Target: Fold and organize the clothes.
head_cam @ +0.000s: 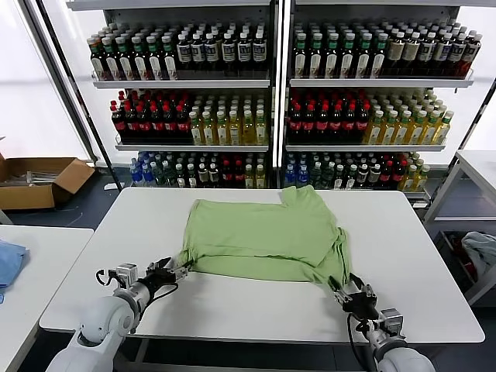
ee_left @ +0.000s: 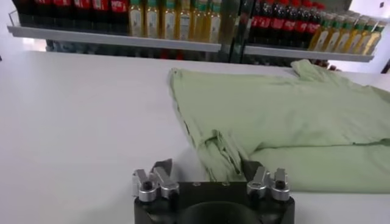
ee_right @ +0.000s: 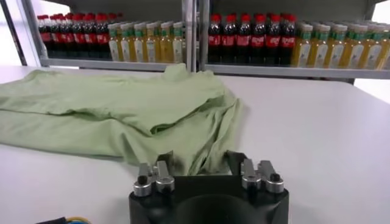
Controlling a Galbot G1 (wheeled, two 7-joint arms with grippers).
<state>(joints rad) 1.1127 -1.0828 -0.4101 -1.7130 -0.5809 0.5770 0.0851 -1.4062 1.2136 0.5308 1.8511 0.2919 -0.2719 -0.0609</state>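
The light green shirt [head_cam: 263, 236] lies on the white table [head_cam: 403, 232], partly folded, with its plain side up; collar, buttons and print are hidden. My left gripper [head_cam: 180, 269] is low at the shirt's near left corner. It is open, and a bunched fold of the shirt [ee_left: 219, 155] lies between its fingers [ee_left: 161, 169]. My right gripper [head_cam: 341, 288] is low at the near right corner. It is open, with the rumpled sleeve end [ee_right: 198, 149] between its fingers [ee_right: 234, 159]. The left gripper [ee_left: 206, 165] and the right gripper [ee_right: 200, 159] both straddle cloth.
Shelves of bottles [head_cam: 263, 101] stand behind the table. A cardboard box [head_cam: 35, 180] sits on the floor at the far left. A light blue cloth [head_cam: 9, 260] lies on a second table at the left. A pale cloth [head_cam: 477, 249] lies at the right.
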